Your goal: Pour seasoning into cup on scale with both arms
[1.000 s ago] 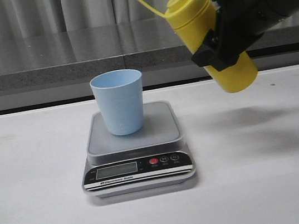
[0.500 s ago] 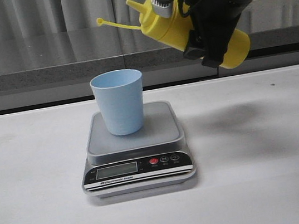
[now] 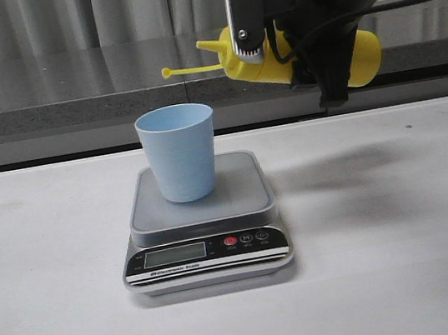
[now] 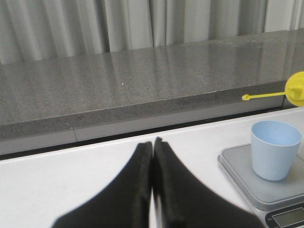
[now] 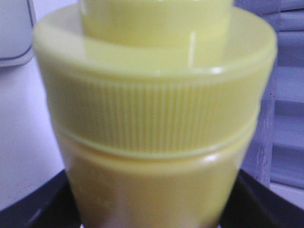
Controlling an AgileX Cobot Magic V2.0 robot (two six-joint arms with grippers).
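Pour setup: right gripper (image 3: 307,45) clamps seasoning (image 3: 363,54) near-horizontal, nozzle up right of cup (image 3: 178,152). Left gripper (image 4: 153,147) pressed closed, empty. Next: nozzle over cup mouth, tip down.

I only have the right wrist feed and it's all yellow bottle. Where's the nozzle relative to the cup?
Observer: In the front view the bottle lies almost level in the right tool, nozzle pointing toward the cup but short of its rim, above and to one side.
Operator: Cup on the scale?
Observer: Yes, it stands upright on the scale, toward the left of the platform.
Operator: Anything coming out?
Observer: No stream visible; the cap strap sticks out sideways from the nozzle, above the cup.
Operator: Left arm?
Observer: The left tool is shut on nothing, high over the table and off to the side of the scale.
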